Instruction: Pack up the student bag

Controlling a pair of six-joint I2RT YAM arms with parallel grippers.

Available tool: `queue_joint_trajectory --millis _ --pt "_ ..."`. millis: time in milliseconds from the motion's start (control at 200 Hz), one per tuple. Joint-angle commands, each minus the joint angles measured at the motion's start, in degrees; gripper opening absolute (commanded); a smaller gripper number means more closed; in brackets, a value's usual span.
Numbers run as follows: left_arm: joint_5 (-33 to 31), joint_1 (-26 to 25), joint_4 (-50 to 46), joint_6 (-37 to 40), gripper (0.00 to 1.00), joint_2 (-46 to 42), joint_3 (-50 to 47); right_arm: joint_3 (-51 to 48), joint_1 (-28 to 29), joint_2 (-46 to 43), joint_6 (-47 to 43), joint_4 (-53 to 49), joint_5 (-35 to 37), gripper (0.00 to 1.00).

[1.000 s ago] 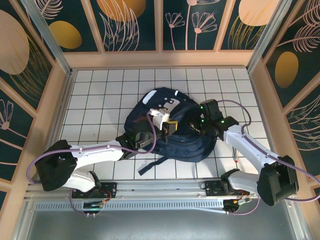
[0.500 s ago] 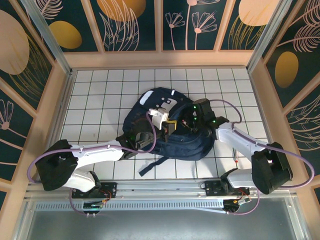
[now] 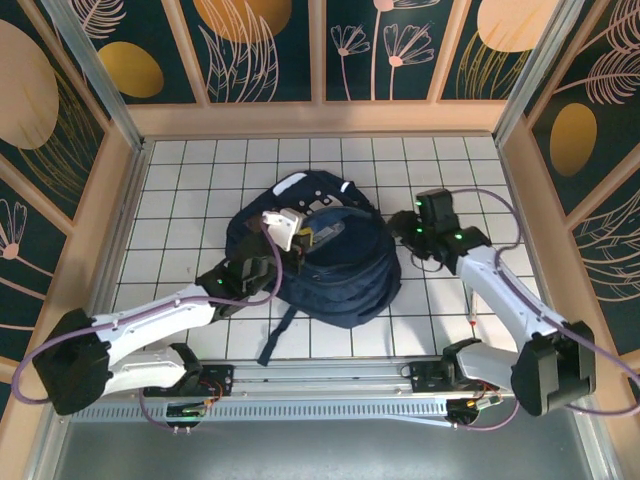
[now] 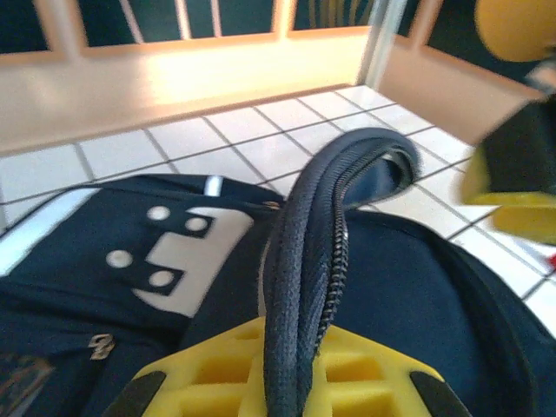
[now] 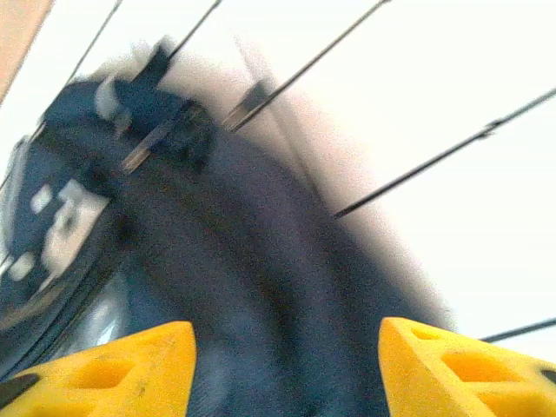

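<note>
Nearest the arm bases, a loose strap (image 3: pixel 272 335) from the bag (image 3: pixel 340 275) trails over the white tiled bench (image 3: pixel 200 180) toward the near edge. The bag itself sits pretty much in the middle of the bench, a navy lump with white patches showing at its far end.

The left hand (image 4: pixel 291 365) is clamped on the bag's zip edge (image 4: pixel 306 261). In its wrist view the thick zippered rim runs right between the yellow fingers (image 4: pixel 382 369) and arches up and away from them. From above, that hand is over the left-centre of the bag, pinching the edge of the opening.

The right hand (image 5: pixel 287 373) is open, with its yellow fingers wide apart and nothing between them. It's just beside the bag's right side, pointing at it. Its wrist view is quite blurry, but the dark fabric and a white patch show ahead of the fingers.

Beyond the bag there's bare tile, then the wooden walls (image 3: pixel 320 50) with dark floral panels.
</note>
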Motion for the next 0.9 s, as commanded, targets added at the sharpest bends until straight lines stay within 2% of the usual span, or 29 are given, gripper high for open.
queue_joint_trajectory --millis 0,85,160,265,350,445,570,646,706,761,836,896 --pt "-2.93 1.22 -0.08 3.59 0.0 -3.95 0.08 -2.93 -7.28 -1.61 -2.09 -7.6 5.37 0.66" --pt "-3.7 1.97 -1.99 3.21 0.0 -5.63 0.88 -3.3 -13.81 -1.75 -3.64 -8.24 5.77 0.74" --pt "-3.37 2.23 -2.14 3.46 0.0 -6.88 2.48 -3.25 -18.68 -1.64 -2.99 -9.27 5.6 0.76" --pt "-3.33 2.46 -3.01 5.78 0.0 -6.81 5.99 -2.94 -20.74 -1.39 -0.18 -10.95 10.63 0.78" --pt "-5.23 2.83 -4.56 7.37 0.0 -5.84 7.53 -1.48 -16.59 -1.33 4.17 -12.43 20.88 0.81" --pt "-3.5 3.85 -6.79 6.76 0.0 -5.47 8.75 0.91 -7.82 -0.14 11.3 -12.42 29.35 0.84" --pt "-2.96 3.94 -11.24 5.63 0.0 -5.93 10.05 2.52 2.39 4.3 18.36 -9.36 27.85 0.85" --pt "-3.19 3.93 -13.82 3.09 0.0 -6.92 9.68 2.72 5.08 6.95 18.42 -8.58 25.79 0.85" --pt "-2.13 3.93 -15.31 0.94 0.0 -8.02 9.23 1.85 3.37 7.67 14.15 -8.08 24.66 0.87" --pt "-0.06 3.93 -15.13 -0.69 0.0 -9.07 8.19 0.06 -0.89 7.08 7.81 -6.54 23.69 0.87" --pt "4.92 3.97 -12.95 -1.07 0.0 -9.77 6.03 -3.18 -8.97 5.12 0.71 -4.92 22.15 0.87" --pt "6.51 4.0 -12.32 -2.14 0.0 -9.16 5.14 -5.65 -15.11 3.44 -2.4 -3.39 20.6 0.86"
